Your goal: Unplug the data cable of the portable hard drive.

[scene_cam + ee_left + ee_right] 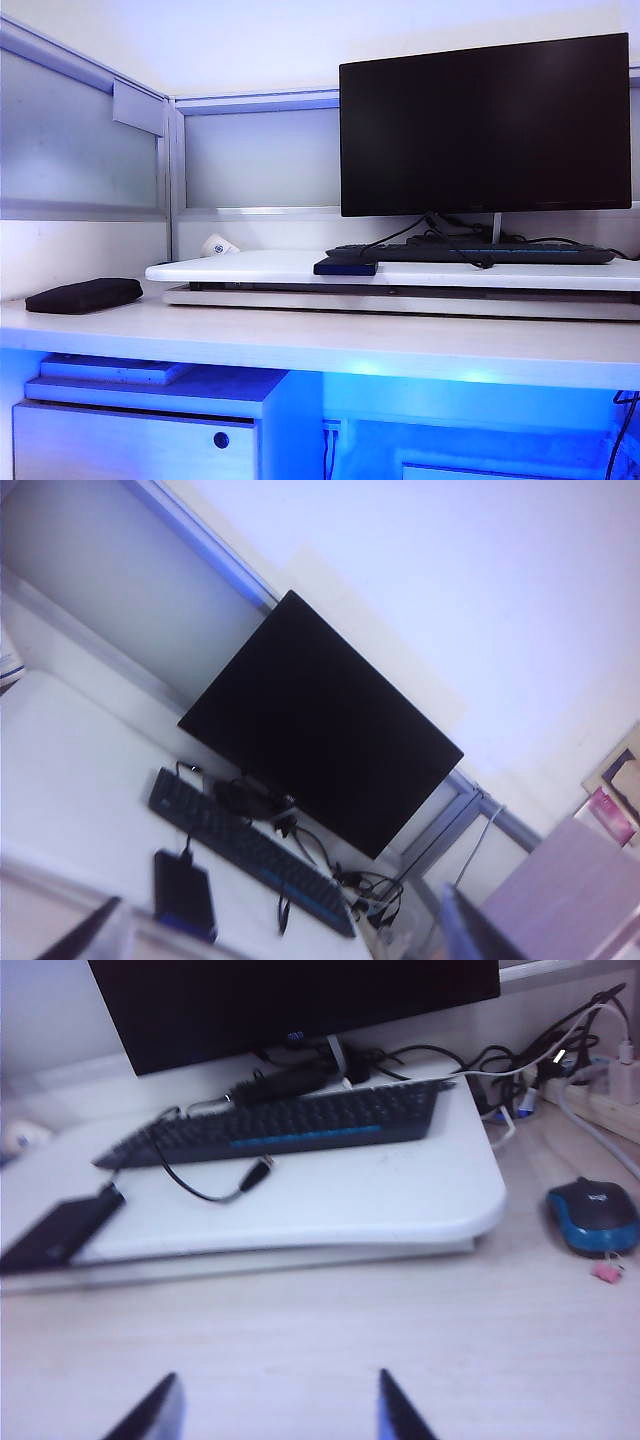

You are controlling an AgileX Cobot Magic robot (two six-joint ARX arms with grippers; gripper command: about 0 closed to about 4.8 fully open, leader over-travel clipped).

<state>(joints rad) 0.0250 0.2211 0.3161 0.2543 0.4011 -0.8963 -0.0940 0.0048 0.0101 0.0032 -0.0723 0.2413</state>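
The data cable (205,1185) loops from the one portable hard drive (55,1232), which the right wrist picture cuts off at the raised tabletop's (400,1195) front edge before one keyboard (290,1120). Both hands show only blurred fingertips: left hand (280,935) and right hand (275,1410) spread, empty.

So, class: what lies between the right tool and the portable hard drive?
Only bare desk, in the right wrist view, separates the open right tool from the portable hard drive.

Dark monitor (485,123) behind keyboard (285,1122) on white riser (250,267); blue mouse (592,1215), black pouch (84,294) on desk.
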